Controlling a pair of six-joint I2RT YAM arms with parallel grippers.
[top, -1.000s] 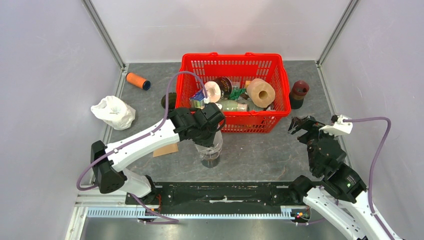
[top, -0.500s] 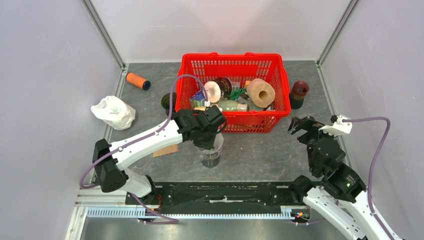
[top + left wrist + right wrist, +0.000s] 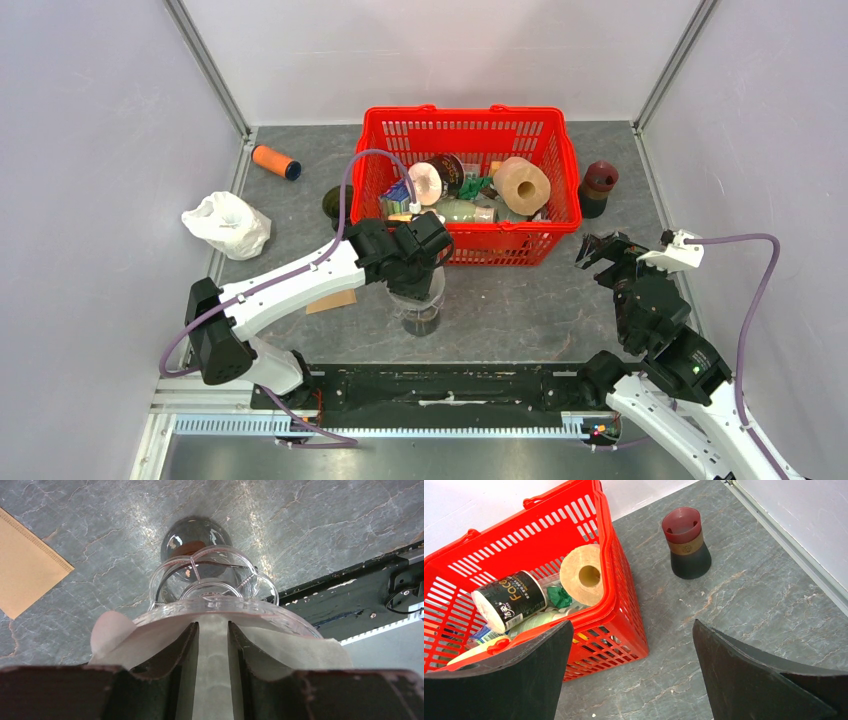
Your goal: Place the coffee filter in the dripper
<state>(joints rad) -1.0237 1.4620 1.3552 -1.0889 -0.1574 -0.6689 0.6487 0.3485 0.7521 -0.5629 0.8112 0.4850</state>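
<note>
A clear glass dripper [image 3: 421, 308] [image 3: 210, 577] stands on the grey table in front of the basket. A pale paper coffee filter [image 3: 117, 632] lies spread inside its rim, one edge curling up at the left. My left gripper [image 3: 418, 268] [image 3: 213, 626] hangs right over the dripper's mouth. Its fingers are a narrow gap apart and open, and the filter's surface shows through the gap. My right gripper [image 3: 598, 250] [image 3: 634, 645] hovers wide open over bare table at the right, holding nothing.
A second, brown filter [image 3: 332, 299] [image 3: 25, 565] lies flat left of the dripper. Behind it stands a red basket [image 3: 465, 118] [image 3: 624, 605] full of rolls and bottles. A dark red-topped vessel [image 3: 598, 186] [image 3: 685, 542], a white bag [image 3: 227, 224] and an orange spool [image 3: 276, 161] stand around.
The left gripper's fingers have parted a little over the dripper. The left arm has shifted only slightly. The right arm has not moved.
</note>
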